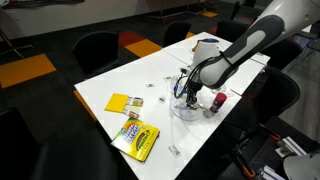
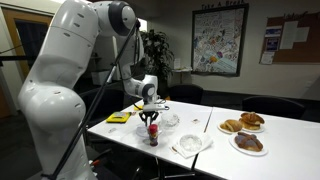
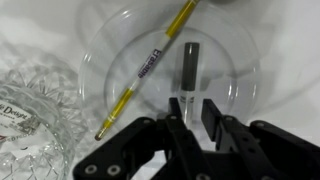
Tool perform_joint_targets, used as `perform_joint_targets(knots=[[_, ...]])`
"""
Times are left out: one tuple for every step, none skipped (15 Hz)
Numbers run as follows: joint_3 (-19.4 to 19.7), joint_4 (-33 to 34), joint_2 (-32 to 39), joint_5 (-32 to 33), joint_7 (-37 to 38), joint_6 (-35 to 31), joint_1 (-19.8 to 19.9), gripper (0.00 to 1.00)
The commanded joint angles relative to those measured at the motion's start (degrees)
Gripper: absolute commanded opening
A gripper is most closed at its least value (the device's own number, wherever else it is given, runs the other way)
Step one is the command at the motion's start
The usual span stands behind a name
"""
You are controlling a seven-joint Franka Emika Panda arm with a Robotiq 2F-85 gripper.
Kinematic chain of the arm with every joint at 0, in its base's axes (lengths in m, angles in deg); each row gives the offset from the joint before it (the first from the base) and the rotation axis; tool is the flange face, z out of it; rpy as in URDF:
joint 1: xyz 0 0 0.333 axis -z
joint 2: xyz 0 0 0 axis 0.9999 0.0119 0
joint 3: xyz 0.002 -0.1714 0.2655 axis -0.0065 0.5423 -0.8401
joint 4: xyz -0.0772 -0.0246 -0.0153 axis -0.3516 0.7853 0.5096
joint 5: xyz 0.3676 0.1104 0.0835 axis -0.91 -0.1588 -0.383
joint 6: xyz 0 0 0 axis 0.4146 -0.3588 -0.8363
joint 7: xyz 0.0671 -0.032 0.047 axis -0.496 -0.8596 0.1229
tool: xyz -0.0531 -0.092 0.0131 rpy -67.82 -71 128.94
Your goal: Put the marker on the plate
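Observation:
The plate (image 3: pixel 232 62) is a round, shallow, clear-white dish right under my gripper (image 3: pixel 192 105); it also shows in an exterior view (image 1: pixel 185 109). My gripper is opening around a dark marker (image 3: pixel 188 62), nearly upright with its far end down over the middle of the plate. A yellow pen (image 3: pixel 150 62) lies slantwise across the left half of the plate. In both exterior views my gripper (image 1: pixel 188 92) (image 2: pixel 150 115) points straight down over the table.
A cut-glass dish (image 3: pixel 25 112) sits just left of the plate. A small red-topped container (image 1: pixel 217 101) stands beside it. A yellow pad (image 1: pixel 122 102) and a yellow packet (image 1: pixel 135 139) lie nearer the table's end. Dishes of pastries (image 2: pixel 246 132) stand farther along.

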Motion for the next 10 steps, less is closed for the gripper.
perform_joint_targets(knots=[[0.35, 0.86, -0.36, 2.22, 0.98, -2.88, -0.07, 0.62], [0.06, 1.09, -0.71, 2.33, 0.93, -3.33, 0.15, 0.69], [-0.26, 1.51, -1.59, 2.32, 0.84, -3.23, 0.39, 0.77], [-0.42, 1.90, -2.25, 2.27, 0.71, -3.00, 0.55, 0.83], [-0.49, 2.36, -3.15, 2.23, 0.63, -2.64, 0.63, 0.90], [-0.10, 2.78, -3.71, 2.60, 0.79, -3.21, 0.35, 0.98], [0.77, 3.01, -4.28, 3.22, 1.54, -4.99, -0.20, 1.00], [0.85, 3.42, -4.51, 3.24, 1.63, -5.37, -0.10, 1.00], [0.99, 3.66, -4.98, 3.41, 1.89, -5.53, -0.06, 1.00], [1.98, 3.94, -5.30, 4.15, 3.31, -5.30, -0.79, 1.00]])
